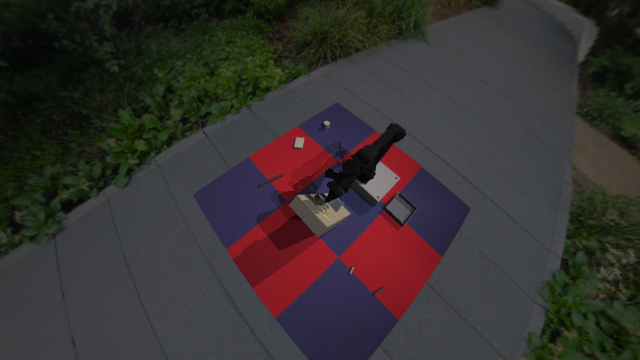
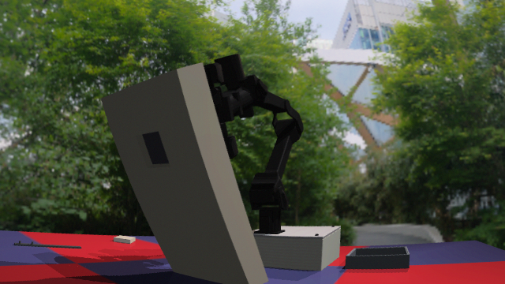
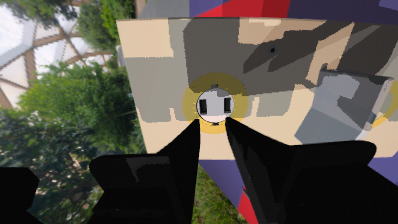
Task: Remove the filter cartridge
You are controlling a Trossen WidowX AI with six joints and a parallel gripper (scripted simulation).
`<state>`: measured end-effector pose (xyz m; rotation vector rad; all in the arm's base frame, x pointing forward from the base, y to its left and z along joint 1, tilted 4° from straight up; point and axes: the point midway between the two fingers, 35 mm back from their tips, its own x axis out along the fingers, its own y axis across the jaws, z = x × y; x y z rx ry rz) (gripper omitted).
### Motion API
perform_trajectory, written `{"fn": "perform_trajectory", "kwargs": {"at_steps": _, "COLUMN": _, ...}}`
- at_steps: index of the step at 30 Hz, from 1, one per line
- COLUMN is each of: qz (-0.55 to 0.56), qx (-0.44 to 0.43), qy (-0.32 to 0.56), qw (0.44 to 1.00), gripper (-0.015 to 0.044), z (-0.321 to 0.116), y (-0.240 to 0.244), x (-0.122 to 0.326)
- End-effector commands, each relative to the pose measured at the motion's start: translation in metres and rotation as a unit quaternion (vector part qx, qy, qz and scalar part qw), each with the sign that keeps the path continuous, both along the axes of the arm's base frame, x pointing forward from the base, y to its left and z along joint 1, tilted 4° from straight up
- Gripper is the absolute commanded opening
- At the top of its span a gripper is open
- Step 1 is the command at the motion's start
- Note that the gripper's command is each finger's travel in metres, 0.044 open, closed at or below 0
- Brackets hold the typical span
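Observation:
The round white filter cartridge (image 3: 215,111) sits in the panel inside a yellow ring, its two dark slots side by side in the wrist view. The beige service panel (image 1: 307,216) (image 2: 158,197) (image 3: 140,42) leans tilted. My gripper (image 3: 212,122) (image 1: 327,201) is narrowly open with nothing between its fingers. In the wrist view the fingertips appear at the lower edge of the cartridge's face, one toward each side; whether they touch it cannot be told. The exterior camera sees the panel's back, which hides the fingertips. The dark tray (image 1: 409,216) (image 2: 377,261) stands empty beside the robot's base.
A grey-blue raised plate (image 3: 332,110) stands out from the panel beside the cartridge, near another yellow ring (image 3: 394,102). A pale base box (image 1: 384,184) (image 2: 289,252) carries the arm. A cream block (image 1: 299,143), a white cup (image 1: 326,124) and a dark rod (image 1: 270,181) lie farther off.

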<state>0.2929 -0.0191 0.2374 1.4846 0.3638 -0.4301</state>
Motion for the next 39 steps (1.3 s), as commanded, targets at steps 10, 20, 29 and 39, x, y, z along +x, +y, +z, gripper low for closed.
{"fn": "perform_trajectory", "kwargs": {"at_steps": 10, "qz": 0.0, "qx": -0.003, "qy": 0.007, "qw": 1.0, "gripper": 0.0117, "z": -0.016, "y": -0.002, "x": 0.019}}
{"fn": "perform_trajectory", "kwargs": {"at_steps": 20, "qz": 0.0, "qx": -0.003, "qy": 0.007, "qw": 1.0, "gripper": 0.0117, "z": -0.021, "y": -0.002, "x": 0.026}}
{"fn": "perform_trajectory", "kwargs": {"at_steps": 29, "qz": 0.0, "qx": -0.003, "qy": 0.007, "qw": 1.0, "gripper": 0.0117, "z": -0.024, "y": -0.003, "x": 0.024}}
{"fn": "perform_trajectory", "kwargs": {"at_steps": 39, "qz": 0.0, "qx": -0.003, "qy": 0.007, "qw": 1.0, "gripper": 0.0117, "z": -0.024, "y": -0.002, "x": 0.024}}
